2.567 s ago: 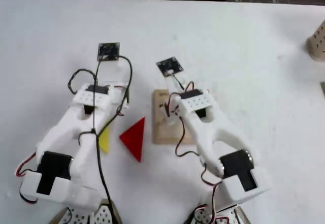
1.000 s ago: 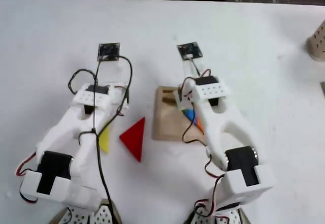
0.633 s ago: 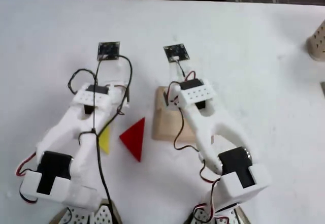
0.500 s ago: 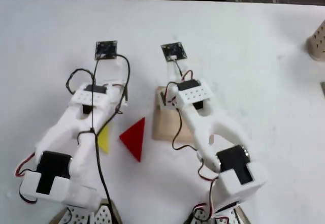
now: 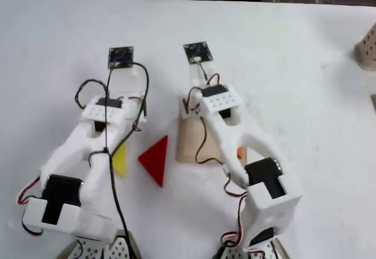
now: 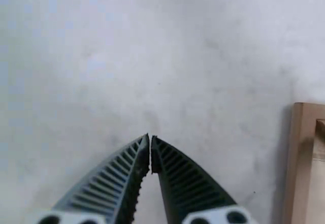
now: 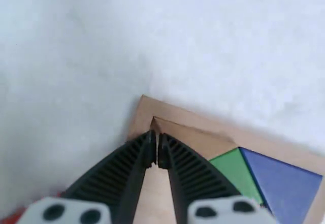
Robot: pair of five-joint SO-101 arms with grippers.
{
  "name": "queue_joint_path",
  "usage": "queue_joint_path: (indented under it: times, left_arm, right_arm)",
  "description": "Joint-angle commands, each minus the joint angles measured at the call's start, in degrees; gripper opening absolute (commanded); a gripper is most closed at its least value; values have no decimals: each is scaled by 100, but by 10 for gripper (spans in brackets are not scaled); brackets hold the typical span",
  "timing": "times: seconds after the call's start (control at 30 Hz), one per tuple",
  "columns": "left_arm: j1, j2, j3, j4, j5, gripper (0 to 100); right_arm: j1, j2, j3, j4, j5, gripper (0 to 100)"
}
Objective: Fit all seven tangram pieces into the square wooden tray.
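Observation:
The square wooden tray (image 5: 189, 143) lies mid-table, mostly under my right arm (image 5: 226, 118). In the right wrist view my right gripper (image 7: 155, 144) is shut with nothing in it, its tips over an inner corner of the tray (image 7: 175, 117); a green piece (image 7: 231, 170) and a blue piece (image 7: 282, 183) lie inside. An orange piece (image 5: 239, 152) peeks out beside the arm. A red triangle (image 5: 154, 159) and a yellow piece (image 5: 120, 160) lie on the table left of the tray. My left gripper (image 6: 150, 150) is shut and empty over bare table, the tray's edge (image 6: 300, 158) off to one side.
The tabletop is white. A wooden pegged block (image 5: 367, 47) stands at the far right edge. Cables (image 5: 144, 88) hang from both arms. The arm bases (image 5: 97, 247) sit at the near edge.
My right arm swung right, uncovering coloured pieces in the tray, then came back left over the tray's far left corner. The left arm crept slightly farther away.

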Motion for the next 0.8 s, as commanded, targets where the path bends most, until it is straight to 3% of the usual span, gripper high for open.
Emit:
queue_joint_path:
  times: [0.0,0.2,0.47,0.67,0.77]
  left_arm:
    - [-75,-48,-290,-114,18,23]
    - [-66,-48,-290,-114,18,23]
    - [-75,-48,-290,-141,18,23]
    - [-75,-48,-290,-141,18,23]
    - [-75,-48,-290,-141,18,23]
  right_arm:
    - [303,-716,-237,259,-35,18]
    - [866,-1077,0,189,-44,18]
    - [919,-875,290,-215,0,18]
    - [919,-857,378,-92,53,18]
    - [954,-936,484,286,448,18]
